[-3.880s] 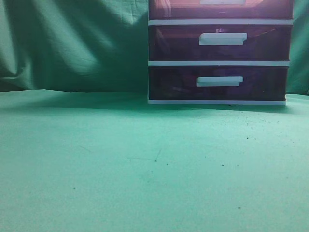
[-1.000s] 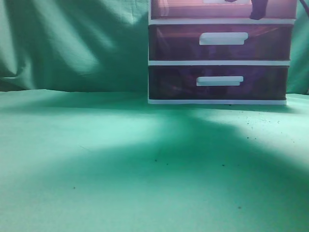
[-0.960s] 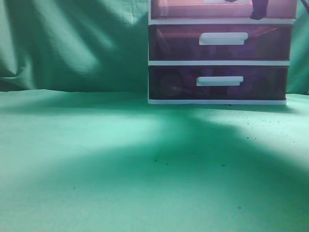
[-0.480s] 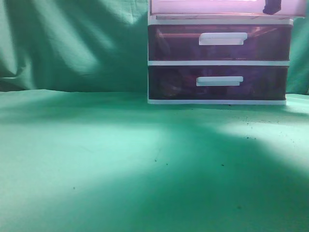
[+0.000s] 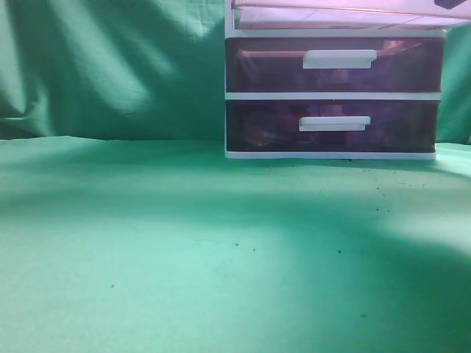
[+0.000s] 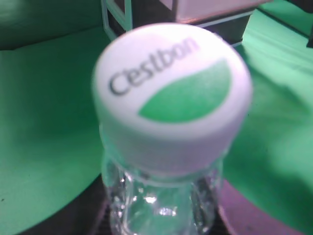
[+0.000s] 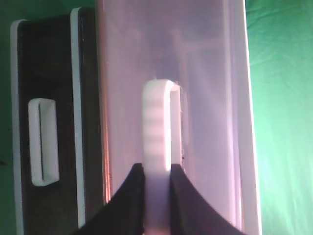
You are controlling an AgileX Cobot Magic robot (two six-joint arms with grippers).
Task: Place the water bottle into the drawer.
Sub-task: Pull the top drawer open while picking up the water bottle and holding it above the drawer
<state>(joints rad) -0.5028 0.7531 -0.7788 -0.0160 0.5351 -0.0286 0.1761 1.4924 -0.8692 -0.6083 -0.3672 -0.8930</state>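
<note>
The water bottle is clear plastic with a white and green cap. It fills the left wrist view, upright between the dark fingers of my left gripper, which is shut on its neck. The drawer, pinkish and translucent, is the top one of the cabinet and stands pulled out toward the front. My right gripper is shut on its white bar handle. In the exterior view only a dark tip of that gripper shows at the top edge. The bottle and the left gripper are out of the exterior view.
Two darker purple drawers with white handles sit shut below in the white frame. Green cloth covers the table and hangs behind. The cabinet also shows beyond the cap in the left wrist view.
The top drawer has slid out toward the front, its front growing larger and paler. The dark gripper on it has moved right and up to the frame edge. Shadows on the cloth shifted.
</note>
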